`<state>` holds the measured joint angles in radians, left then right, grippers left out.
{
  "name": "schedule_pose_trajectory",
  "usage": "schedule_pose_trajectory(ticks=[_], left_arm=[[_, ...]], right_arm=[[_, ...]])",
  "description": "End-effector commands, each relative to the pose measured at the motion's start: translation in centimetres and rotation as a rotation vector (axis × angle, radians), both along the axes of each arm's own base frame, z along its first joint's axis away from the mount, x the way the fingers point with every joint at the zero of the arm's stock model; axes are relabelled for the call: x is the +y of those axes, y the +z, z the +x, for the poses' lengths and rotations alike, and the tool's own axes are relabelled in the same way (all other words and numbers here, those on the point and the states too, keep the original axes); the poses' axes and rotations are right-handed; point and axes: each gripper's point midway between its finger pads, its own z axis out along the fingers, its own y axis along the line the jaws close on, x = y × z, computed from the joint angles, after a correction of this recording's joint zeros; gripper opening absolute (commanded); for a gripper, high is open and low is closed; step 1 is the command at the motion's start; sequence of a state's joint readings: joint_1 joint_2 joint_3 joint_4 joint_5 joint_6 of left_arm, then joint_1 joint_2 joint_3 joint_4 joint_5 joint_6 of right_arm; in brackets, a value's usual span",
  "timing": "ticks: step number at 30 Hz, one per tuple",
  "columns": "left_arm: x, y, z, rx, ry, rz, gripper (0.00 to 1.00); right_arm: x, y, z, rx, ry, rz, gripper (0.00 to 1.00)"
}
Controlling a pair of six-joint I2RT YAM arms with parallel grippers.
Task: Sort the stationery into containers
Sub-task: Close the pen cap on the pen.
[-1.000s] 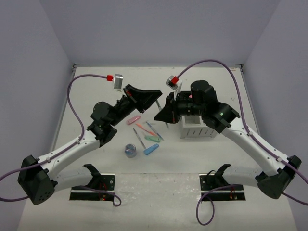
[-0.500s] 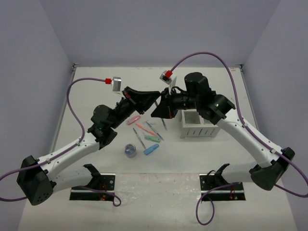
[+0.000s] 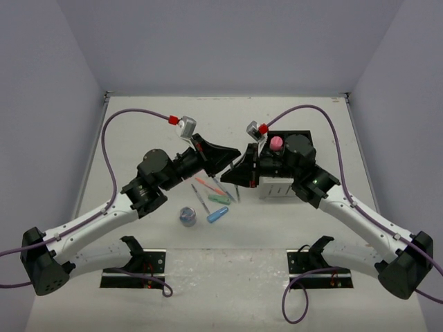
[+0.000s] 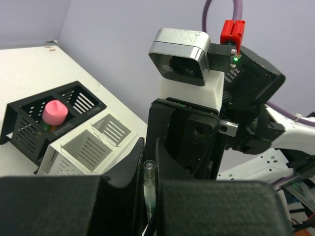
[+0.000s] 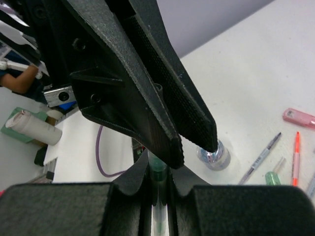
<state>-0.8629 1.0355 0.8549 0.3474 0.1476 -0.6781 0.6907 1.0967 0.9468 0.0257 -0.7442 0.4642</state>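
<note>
Presently the bench (image 3: 138, 131) carries all items but one pen. My left arm (image 3: 104, 211) and right arm (image 3: 346, 207) meet nose to nose above its middle, the left jaws at 10 o'clock of the meeting point and the right jaws at 4 o'clock.

Both pairs of jaws stand narrow on one pen (image 4: 149, 189). Its clear end lies between the left jaws and its green barrel between the right jaws. I judge this a mid-air hand-over. Both containers stand on the right arm's side, so that arm is better placed to deliver. The frames do not confirm the direction of transfer.

Containers: the black organiser (image 4: 29, 123) stands at 2 o'clock of the meeting point, partly under my right arm. One compartment holds a pink capsule piece (image 4: 54, 112) standing upright. Its other compartment shows nothing from the left wrist view. The white organiser (image 4: 83, 147) stands just beside the black one, at 4 o'clock of the meeting point. Both its compartments appear empty as far as can be seen.

Unsorted stock lies at 7 o'clock of the meeting point:
- the blue-grey roll (image 3: 187, 216);
- a blue capsule piece (image 3: 217, 214);
- a mint capsule piece (image 3: 219, 199);
- an orange pen (image 3: 206, 185) and a grey pen (image 3: 201, 199);
- a pink marker (image 5: 299, 116), visible only from the right wrist.
</note>
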Motion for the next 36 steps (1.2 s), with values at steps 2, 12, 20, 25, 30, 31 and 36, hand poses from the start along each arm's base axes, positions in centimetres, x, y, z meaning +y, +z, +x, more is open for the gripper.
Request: schedule_pose_trajectory(ticks=[2,12,20,25,30,31,36], left_arm=[[0.5,4.8,-3.2,-0.096,-0.109,-0.112,0.00],[1.2,7.9,-4.6,-0.165,-0.146,-0.194,0.00],[1.2,8.6,-4.0,-0.200,-0.117,-0.142,0.00],[0.9,8.3,-3.7,-0.190,-0.110,-0.131,0.00],[0.4,7.3,-3.2,-0.166,-0.109,-0.128,0.00],[0.2,7.0,-3.0,-0.162,-0.110,-0.132,0.00],[-0.9,6.2,-2.8,-0.128,-0.139,-0.156,0.00]], right_arm=[[-1.3,5.7,0.1,-0.138,-0.031,0.207,0.03],[-2.0,4.4,-1.6,-0.124,0.006,0.209,0.36],[-2.1,3.6,-2.8,-0.128,0.048,0.194,0.33],[-2.1,3.6,-3.1,-0.142,0.047,0.187,0.05],[-1.8,4.3,-2.8,-0.144,0.005,0.205,0.00],[-1.8,4.7,-2.2,-0.130,-0.037,0.222,0.00],[-1.8,5.9,-0.4,-0.121,-0.134,0.273,0.00]])
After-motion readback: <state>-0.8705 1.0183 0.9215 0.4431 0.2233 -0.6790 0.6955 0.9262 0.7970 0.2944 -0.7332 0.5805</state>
